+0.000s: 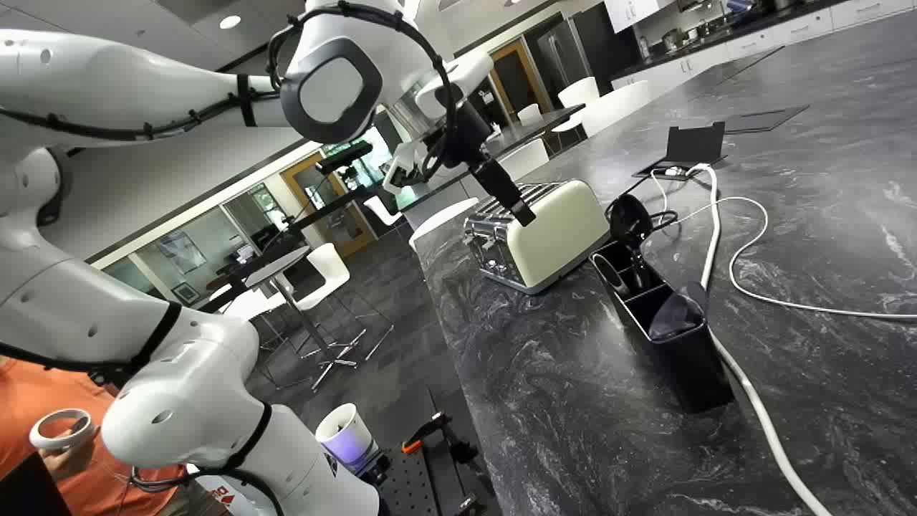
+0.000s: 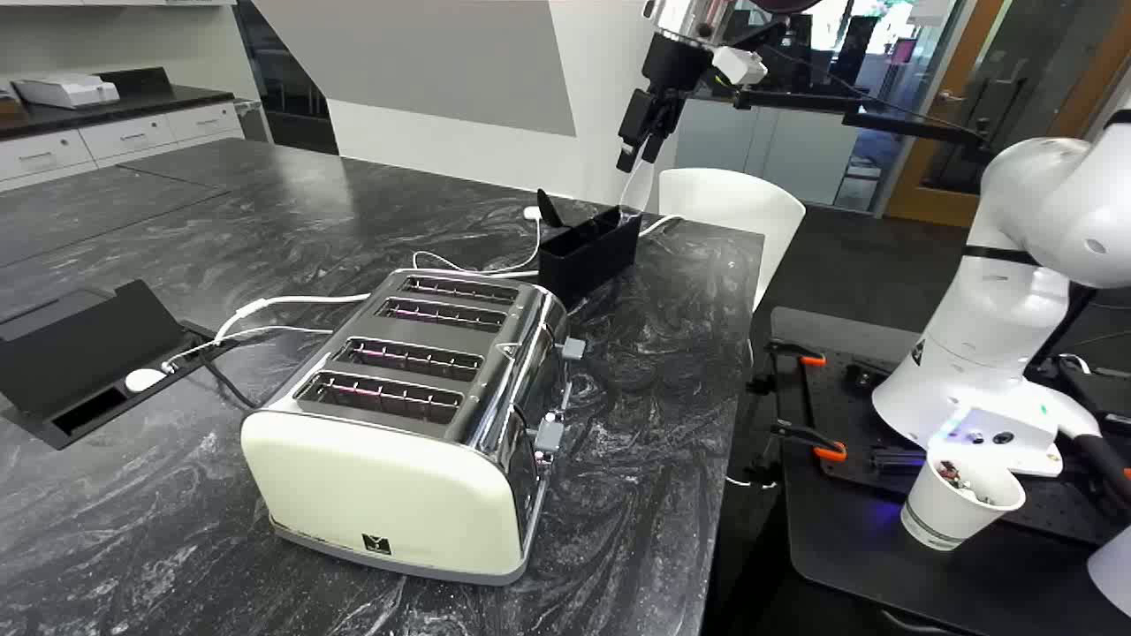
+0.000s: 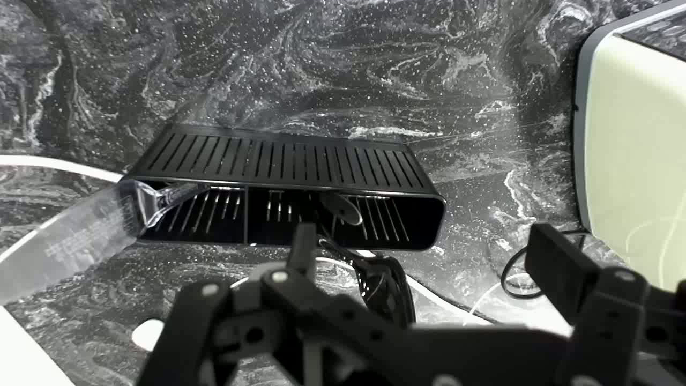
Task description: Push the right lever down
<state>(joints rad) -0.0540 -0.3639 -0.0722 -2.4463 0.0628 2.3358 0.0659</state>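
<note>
A cream and chrome four-slot toaster (image 2: 380, 495) stands on the dark marbled counter; it also shows in an exterior view (image 1: 566, 233) and at the right edge of the wrist view (image 3: 632, 150). Two grey levers stick out of its front: a nearer lever (image 2: 549, 435) and a farther lever (image 2: 573, 349), which is the right one seen from the toaster's front. Both sit in the upper part of the face. The wrist view shows no lever. My gripper (image 2: 640, 159) is open and empty, above the utensil holder and apart from the toaster; its spread fingers show in the wrist view (image 3: 420, 241).
A black utensil holder (image 2: 588, 261) stands beside the toaster. A clear utensil (image 3: 80, 241) and a glossy black utensil (image 3: 383, 289) stick up from it, under my fingers. White cables (image 1: 713, 236) and a black outlet box (image 2: 97, 353) lie behind. The counter edge runs along the toaster's front.
</note>
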